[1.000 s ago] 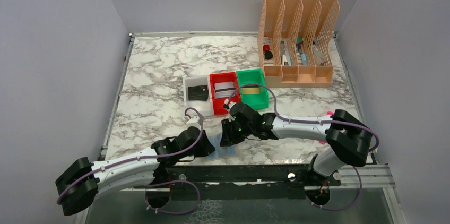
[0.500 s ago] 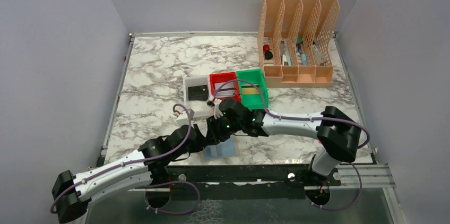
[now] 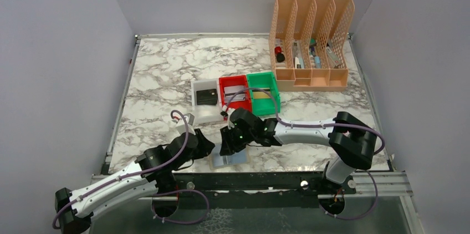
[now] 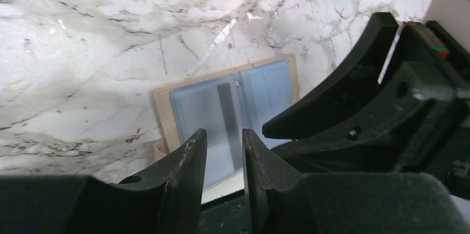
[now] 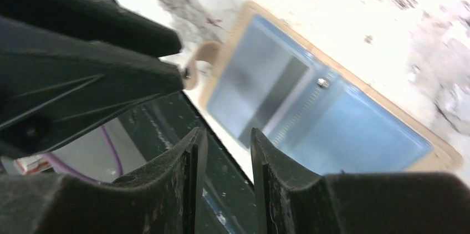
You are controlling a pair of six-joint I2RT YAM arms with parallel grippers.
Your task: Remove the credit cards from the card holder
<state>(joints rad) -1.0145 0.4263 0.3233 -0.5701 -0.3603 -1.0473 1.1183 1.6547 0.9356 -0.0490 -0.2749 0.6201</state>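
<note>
Left pincer (image 4: 223,134): narrow gap, nothing between the fingers, hovering over the card holder (image 4: 266,87).
Right pincer (image 5: 227,134): narrow gap, empty, above the same holder.
Holder: open flat, blue-grey inside up, at the table's (image 3: 161,79) near edge.
Grey card (image 5: 258,76): in one pocket.

The card holder (image 3: 230,160) lies opened flat on the table (image 3: 161,79) at its near edge. The left gripper (image 3: 208,145) is just left of it, and the right gripper (image 3: 225,147) hangs over its far edge. Behind them three trays (image 3: 235,105) stand side by side, with cards (image 3: 206,97) lying in them. A rack (image 3: 310,40) stands in the far right corner.
</note>
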